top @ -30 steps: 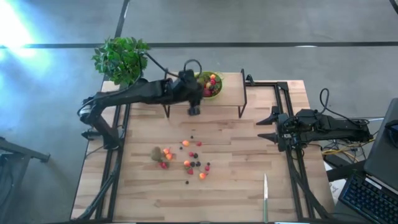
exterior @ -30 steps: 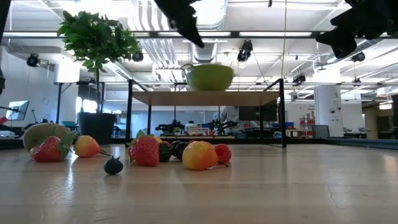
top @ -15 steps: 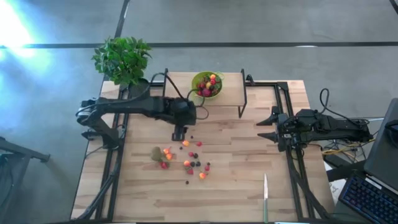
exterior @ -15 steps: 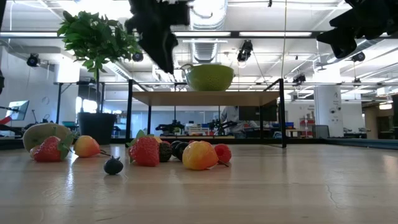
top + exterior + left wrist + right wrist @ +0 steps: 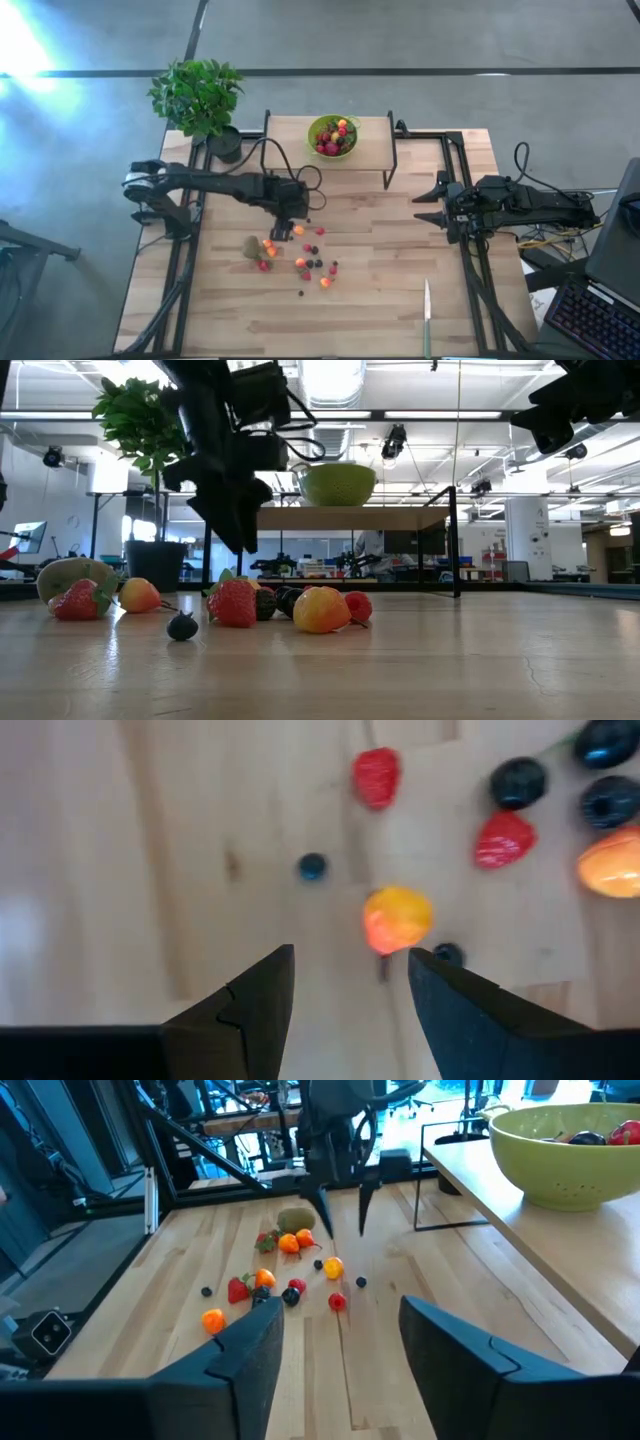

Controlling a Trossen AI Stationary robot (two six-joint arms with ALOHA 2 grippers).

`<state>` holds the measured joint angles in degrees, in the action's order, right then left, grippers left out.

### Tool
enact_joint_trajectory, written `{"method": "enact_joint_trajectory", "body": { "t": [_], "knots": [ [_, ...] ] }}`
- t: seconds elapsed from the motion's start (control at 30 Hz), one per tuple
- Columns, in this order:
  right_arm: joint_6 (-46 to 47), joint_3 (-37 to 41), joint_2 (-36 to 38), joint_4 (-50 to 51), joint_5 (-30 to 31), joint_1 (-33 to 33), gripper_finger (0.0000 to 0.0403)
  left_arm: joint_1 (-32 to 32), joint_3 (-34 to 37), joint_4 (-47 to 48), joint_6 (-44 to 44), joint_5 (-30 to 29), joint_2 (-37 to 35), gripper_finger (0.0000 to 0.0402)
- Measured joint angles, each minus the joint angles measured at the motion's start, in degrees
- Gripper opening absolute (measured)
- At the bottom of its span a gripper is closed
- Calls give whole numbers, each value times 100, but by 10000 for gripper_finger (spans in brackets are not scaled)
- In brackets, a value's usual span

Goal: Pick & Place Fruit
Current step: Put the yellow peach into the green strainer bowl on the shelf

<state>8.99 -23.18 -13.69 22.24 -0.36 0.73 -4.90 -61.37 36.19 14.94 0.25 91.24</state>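
Observation:
Small toy fruits (image 5: 305,258), red, orange, yellow and dark, lie scattered on the wooden table, with a brown kiwi (image 5: 252,246) at their left. More fruit fills the lime-green bowl (image 5: 333,135) on the raised shelf. My left gripper (image 5: 350,970) is open and points steeply down above the pile's far side, an orange-yellow fruit (image 5: 397,918) just beyond its fingertips. In the low view the left gripper (image 5: 240,540) hangs clear of the table. At the table's right edge, my right gripper (image 5: 340,1345) waits open.
The shelf (image 5: 372,150) stands on thin black legs at the table's far edge. A potted plant (image 5: 200,95) sits at the far left corner. A green-handled knife (image 5: 427,318) lies near the front edge, right of centre. Black rails (image 5: 190,260) run along both sides.
My left gripper has come away from the bowl on the shelf, moving toward the near edge and well down, and has tipped from a slant to pointing steeply down over the scattered fruit. The fruit has not moved.

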Motion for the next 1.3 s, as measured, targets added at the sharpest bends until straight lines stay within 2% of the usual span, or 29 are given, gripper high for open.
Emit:
{"method": "enact_joint_trajectory", "body": {
  "t": [0.1,0.53,0.97,1.3],
  "knots": [
    [0,0,0,0,0,0,188,34,231,-406,-101,291,0,202],
    [0,0,0,0,0,0,160,253,827,-1334,-261,335,28,202],
    [0,0,2,0,0,0,119,362,889,-1781,-21,227,632,202],
    [0,0,2,0,0,0,83,362,851,-1780,22,234,697,184]
  ]
}}
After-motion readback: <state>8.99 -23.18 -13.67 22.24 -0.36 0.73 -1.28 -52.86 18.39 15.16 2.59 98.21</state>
